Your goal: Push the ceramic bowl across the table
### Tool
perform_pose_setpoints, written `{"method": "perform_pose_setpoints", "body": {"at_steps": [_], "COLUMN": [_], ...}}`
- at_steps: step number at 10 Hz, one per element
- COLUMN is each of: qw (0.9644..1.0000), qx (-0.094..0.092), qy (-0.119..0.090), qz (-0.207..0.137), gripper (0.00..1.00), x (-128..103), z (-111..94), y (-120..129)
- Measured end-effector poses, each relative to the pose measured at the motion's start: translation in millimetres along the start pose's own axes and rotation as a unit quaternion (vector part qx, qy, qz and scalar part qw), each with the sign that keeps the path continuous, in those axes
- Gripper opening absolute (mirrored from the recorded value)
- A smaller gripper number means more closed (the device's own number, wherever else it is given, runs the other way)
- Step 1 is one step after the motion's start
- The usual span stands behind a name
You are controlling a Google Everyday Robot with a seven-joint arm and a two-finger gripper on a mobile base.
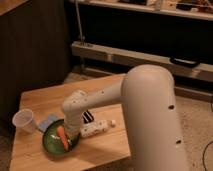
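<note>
The dark-green ceramic bowl [54, 143] sits on the front left part of the light-brown wooden table [100, 150]. An orange carrot [63, 138] lies inside the bowl. My white arm reaches down from the right. The gripper [73, 131] is at the bowl's right rim, low over it, and mostly hidden by the wrist.
A translucent white plastic cup [23, 121] stands left of the bowl. A blue object [49, 121] lies behind the bowl. A white bottle [95, 129] lies on its side right of the gripper, and a dark object [88, 116] is just behind it. The table's front edge is close to the bowl.
</note>
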Motion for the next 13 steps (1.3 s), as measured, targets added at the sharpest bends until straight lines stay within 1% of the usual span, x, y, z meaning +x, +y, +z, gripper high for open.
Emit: {"method": "perform_pose_setpoints", "body": {"at_steps": [2, 4, 5, 7, 8, 10, 11, 13], "qw": [0.9995, 0.9988, 0.9983, 0.9977, 0.9966, 0.9949, 0.9935, 0.9914], "qx": [0.008, 0.013, 0.015, 0.019, 0.029, 0.041, 0.047, 0.05], "qy": [-0.002, 0.001, 0.007, 0.02, 0.032, 0.047, 0.055, 0.064], "qz": [0.031, 0.047, 0.056, 0.062, 0.07, 0.079, 0.088, 0.103], "gripper": [0.0, 0.0, 0.0, 0.0, 0.0, 0.0, 0.0, 0.0], "x": [25.5, 40.3, 47.3, 52.2, 62.0, 73.7, 82.4, 98.8], "z": [-8.7, -12.3, -11.9, -9.4, -12.5, -17.6, -21.0, -24.2], "y": [-19.2, -27.1, -33.0, -35.6, -43.5, -54.6, -63.5, -78.0]}}
